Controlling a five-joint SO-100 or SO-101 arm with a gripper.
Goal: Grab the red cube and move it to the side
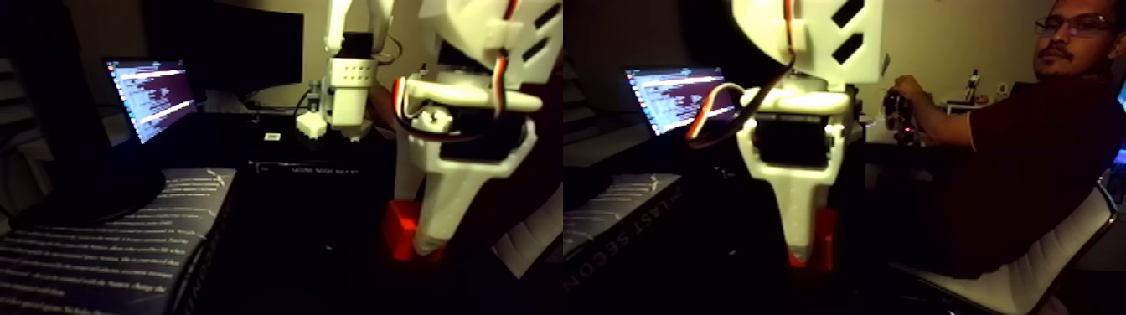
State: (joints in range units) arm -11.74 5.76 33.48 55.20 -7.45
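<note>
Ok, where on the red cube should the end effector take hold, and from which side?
Grip the red cube across its two flat side faces, coming straight down from above. Its plain, smooth faces suit a parallel pinch. The end effector is already low at the cube, one white finger across its front; whether the jaws straddle it cannot be told.

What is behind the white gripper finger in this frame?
The red cube sits directly behind the gripper finger, on the dark table. The finger covers the cube's middle, so whether the jaws have closed on it cannot be told.

1 red cube [402, 230], 1 laptop [151, 96], 1 person [1018, 142].
</note>
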